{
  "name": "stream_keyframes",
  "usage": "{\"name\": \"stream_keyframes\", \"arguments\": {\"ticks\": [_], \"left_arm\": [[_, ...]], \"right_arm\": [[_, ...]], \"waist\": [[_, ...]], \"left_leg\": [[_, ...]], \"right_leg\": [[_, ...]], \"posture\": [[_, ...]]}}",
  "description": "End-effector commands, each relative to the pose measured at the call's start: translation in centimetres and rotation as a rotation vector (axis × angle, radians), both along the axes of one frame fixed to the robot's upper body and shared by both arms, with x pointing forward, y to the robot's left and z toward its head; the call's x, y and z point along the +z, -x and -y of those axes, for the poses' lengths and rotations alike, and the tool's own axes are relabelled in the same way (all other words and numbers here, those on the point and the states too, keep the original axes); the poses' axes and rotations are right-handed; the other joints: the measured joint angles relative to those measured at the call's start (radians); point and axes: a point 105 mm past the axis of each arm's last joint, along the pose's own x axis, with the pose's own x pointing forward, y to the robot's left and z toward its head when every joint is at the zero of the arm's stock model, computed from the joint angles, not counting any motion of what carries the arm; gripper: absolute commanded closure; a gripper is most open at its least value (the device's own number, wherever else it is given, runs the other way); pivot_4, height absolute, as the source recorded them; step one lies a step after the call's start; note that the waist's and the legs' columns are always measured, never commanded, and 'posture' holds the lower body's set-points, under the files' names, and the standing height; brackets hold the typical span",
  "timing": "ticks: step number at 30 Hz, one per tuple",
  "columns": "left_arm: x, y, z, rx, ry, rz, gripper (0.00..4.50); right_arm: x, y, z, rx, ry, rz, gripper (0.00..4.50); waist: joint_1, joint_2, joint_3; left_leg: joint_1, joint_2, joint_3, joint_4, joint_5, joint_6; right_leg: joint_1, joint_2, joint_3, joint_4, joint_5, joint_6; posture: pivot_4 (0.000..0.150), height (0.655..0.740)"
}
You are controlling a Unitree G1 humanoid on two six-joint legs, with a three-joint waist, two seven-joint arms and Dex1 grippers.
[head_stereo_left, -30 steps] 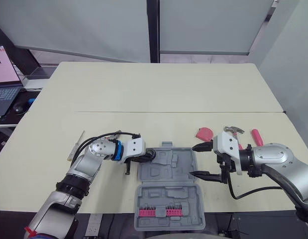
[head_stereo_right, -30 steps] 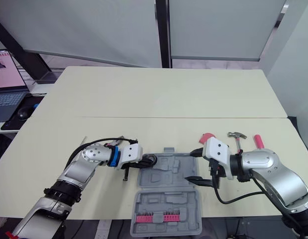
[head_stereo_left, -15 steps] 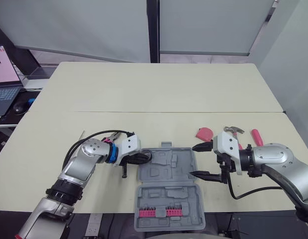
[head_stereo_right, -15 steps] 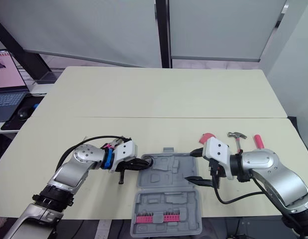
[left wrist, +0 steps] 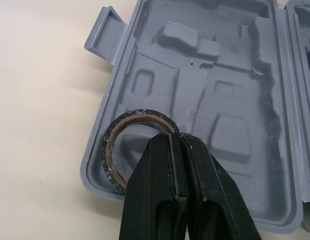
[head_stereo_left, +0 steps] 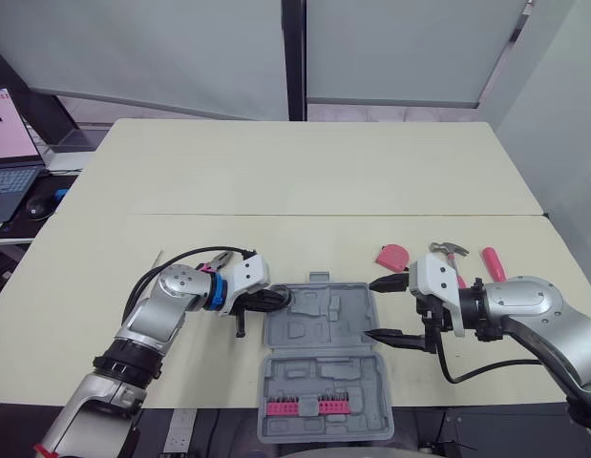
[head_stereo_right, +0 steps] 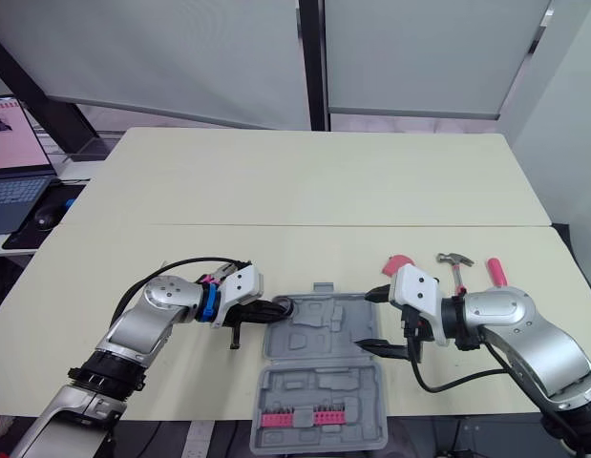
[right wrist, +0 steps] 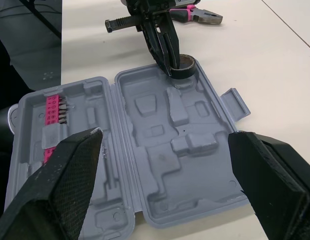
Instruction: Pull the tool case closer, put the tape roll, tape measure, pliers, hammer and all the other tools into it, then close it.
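Your left claw (left wrist: 176,138) has eased back, pinching the tape roll (left wrist: 110,155) over the tool case (head_stereo_left: 319,329) corner; your right claw (head_stereo_left: 370,308) is spread.

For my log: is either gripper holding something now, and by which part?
Left gripper holds the tape roll, pinching its ring wall. Right gripper is open and holds nothing.

Laptop (head_stereo_left: 7,143) + mouse (head_stereo_left: 35,205), far L.

Left gripper (head_stereo_left: 274,301) pinches tape roll (head_stereo_left: 286,297) over the tool case (head_stereo_left: 319,326); right gripper (head_stereo_left: 371,308) spread wide beside it
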Motion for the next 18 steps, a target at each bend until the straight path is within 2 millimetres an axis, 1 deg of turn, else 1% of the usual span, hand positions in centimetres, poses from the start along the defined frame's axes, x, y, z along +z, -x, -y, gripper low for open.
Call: {"name": "stream_keyframes", "arguments": {"ticks": [1, 5, 13, 18], "left_arm": [[-0.3, -0.2, -0.2, 0.022, -0.002, -0.011, 4.46], [-0.2, -0.6, 0.1, 0.030, 0.004, 0.008, 4.46], [0.7, -0.4, 0.6, -0.021, -0.007, 0.061, 4.46], [0.1, -0.2, 0.4, -0.019, -0.027, 0.041, 4.46]], "right_arm": [[0.9, 0.2, -0.2, 0.014, -0.007, 0.051, 0.00], [1.0, 0.2, -0.2, 0.013, -0.007, 0.053, 0.00], [0.9, 0.2, -0.2, 0.012, -0.007, 0.051, 0.00], [0.9, 0.1, -0.3, 0.013, -0.008, 0.052, 0.00]], "waist": [[0.000, 0.000, 0.000], [0.000, 0.000, 0.000], [-0.001, 0.000, 0.000], [0.000, 0.000, 0.000]], "left_leg": [[0.000, 0.000, 0.000, 0.000, 0.000, 0.000], [0.000, 0.000, 0.000, 0.000, 0.000, 0.000], [0.000, 0.000, 0.000, 0.000, 0.000, 0.000], [0.000, 0.000, 0.000, 0.000, 0.000, 0.000]], "right_leg": [[0.000, 0.000, 0.000, 0.000, 0.000, 0.000], [0.000, 0.000, 0.000, 0.000, 0.000, 0.000], [0.000, 0.000, 0.000, 0.000, 0.000, 0.000], [0.000, 0.000, 0.000, 0.000, 0.000, 0.000]], "posture": [[0.150, 0.7400], [0.150, 0.7400], [0.150, 0.7400], [0.150, 0.7400]]}}
